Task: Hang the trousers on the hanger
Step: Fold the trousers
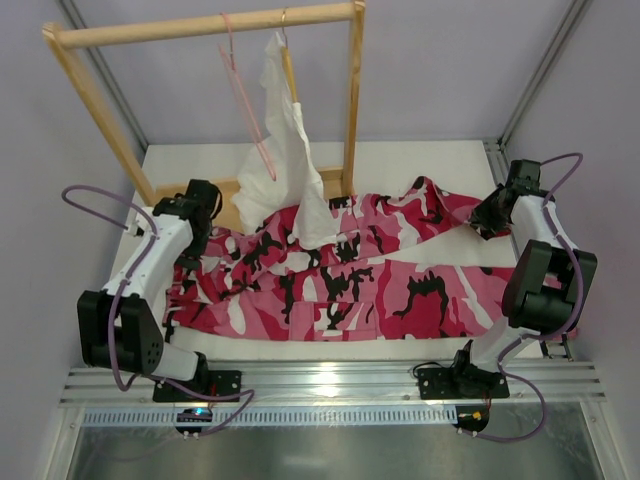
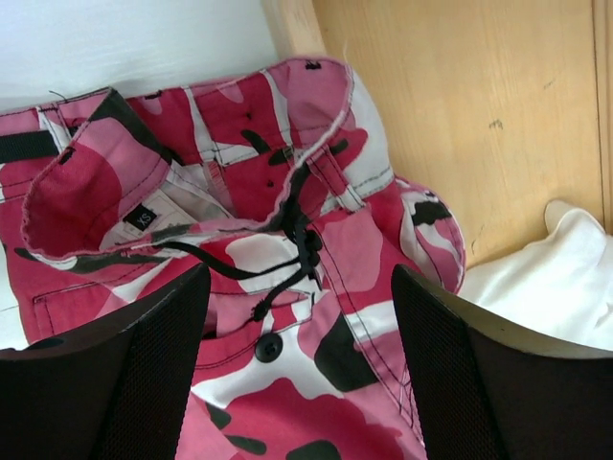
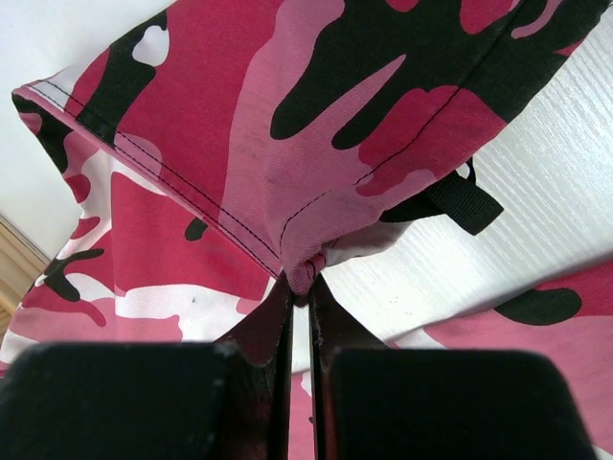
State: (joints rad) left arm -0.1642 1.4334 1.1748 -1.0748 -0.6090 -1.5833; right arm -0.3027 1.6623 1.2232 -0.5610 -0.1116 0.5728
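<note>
The camouflage trousers (image 1: 340,285) lie spread across the white table, waist to the left and legs to the right. The pink wire hanger (image 1: 245,95) hangs from the wooden rail, apart from them. My left gripper (image 1: 200,218) hovers over the waistband. In the left wrist view it (image 2: 302,369) stands open above the trousers' (image 2: 287,172) black drawstring and button, nothing pinched. My right gripper (image 1: 483,222) is at the far leg end. In the right wrist view it (image 3: 302,283) is shut on a bunched hem corner of the trousers (image 3: 287,125), lifting it off the table.
A wooden rack (image 1: 200,25) stands at the back, its base board (image 2: 460,115) just behind the waistband. A white garment (image 1: 285,160) on a wooden hanger hangs from the rail and drapes onto the trousers. An aluminium rail (image 1: 330,385) runs along the near edge.
</note>
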